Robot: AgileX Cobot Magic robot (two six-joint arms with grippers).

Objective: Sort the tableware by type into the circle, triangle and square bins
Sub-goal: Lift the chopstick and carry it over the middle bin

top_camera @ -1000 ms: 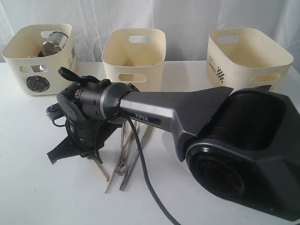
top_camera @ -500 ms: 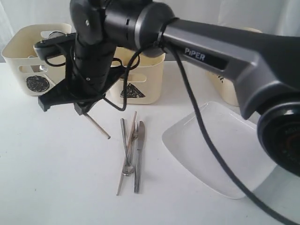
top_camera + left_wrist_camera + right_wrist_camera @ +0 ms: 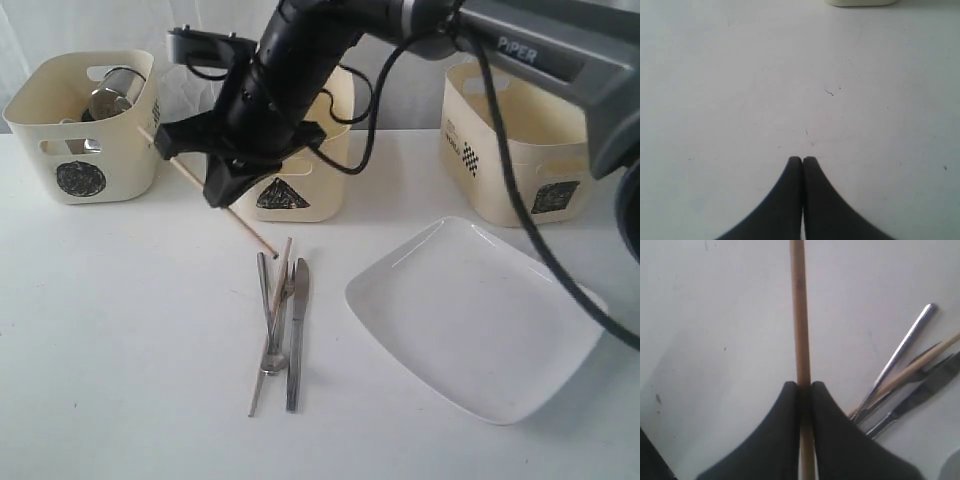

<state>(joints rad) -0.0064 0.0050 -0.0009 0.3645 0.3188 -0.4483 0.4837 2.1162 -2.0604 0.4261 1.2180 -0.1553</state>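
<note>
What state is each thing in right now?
Right gripper, shut on chopstick.
That chopstick, lifted off table, tilted.
Left gripper, shut, empty.
Other chopstick, lying flat.
Knife, lying flat.
Fork, lying flat.
Plate, flat, empty.
Circle bin, holds mugs.
Triangle bin, upright, contents unseen.
Square bin, upright, contents unseen.

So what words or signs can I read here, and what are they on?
"PiPER": right arm.
Scribbled circle: circle bin.
Scribbled triangle: triangle bin.
Scribbled square: square bin.
Checkered stickers on the circle and square bins' sides: print too small to read.
</note>
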